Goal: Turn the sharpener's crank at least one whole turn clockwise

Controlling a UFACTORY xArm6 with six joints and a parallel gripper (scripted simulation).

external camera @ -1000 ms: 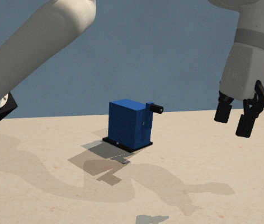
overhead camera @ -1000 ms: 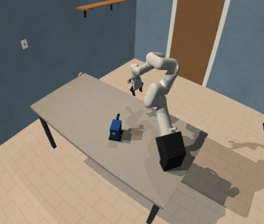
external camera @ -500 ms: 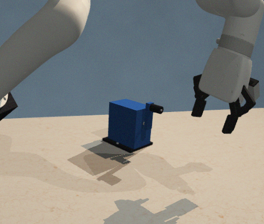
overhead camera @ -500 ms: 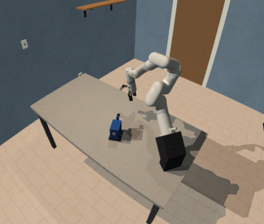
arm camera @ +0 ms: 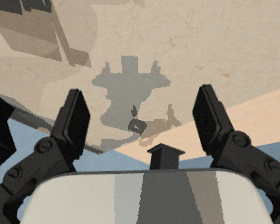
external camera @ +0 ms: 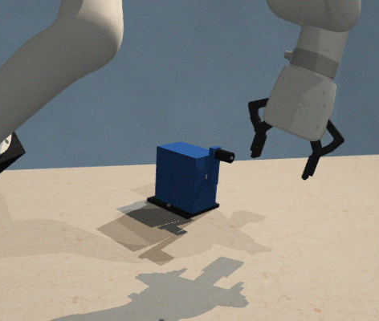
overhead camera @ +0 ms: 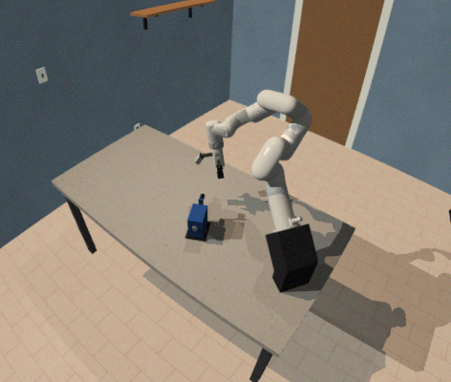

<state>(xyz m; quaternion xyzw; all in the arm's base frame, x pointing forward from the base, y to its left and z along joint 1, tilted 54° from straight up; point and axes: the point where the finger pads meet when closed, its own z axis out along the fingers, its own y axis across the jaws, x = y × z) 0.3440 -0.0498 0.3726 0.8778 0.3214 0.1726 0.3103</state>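
Note:
The blue pencil sharpener stands on its black base near the middle of the table; it also shows in the exterior view. Its crank points up, with the black knob at the top of its circle, sticking out to the right; the knob also shows in the top view. My gripper hangs in the air to the right of the knob and nearer the exterior camera, fingers wide open and empty, pointing down. In the top view the gripper is above the table behind the sharpener. The wrist view shows both fingers apart over bare table; the sharpener is out of that view.
The arm's black pedestal stands on the table's right part. The table's far edge runs under the gripper in the wrist view. A door and a wall shelf are well away.

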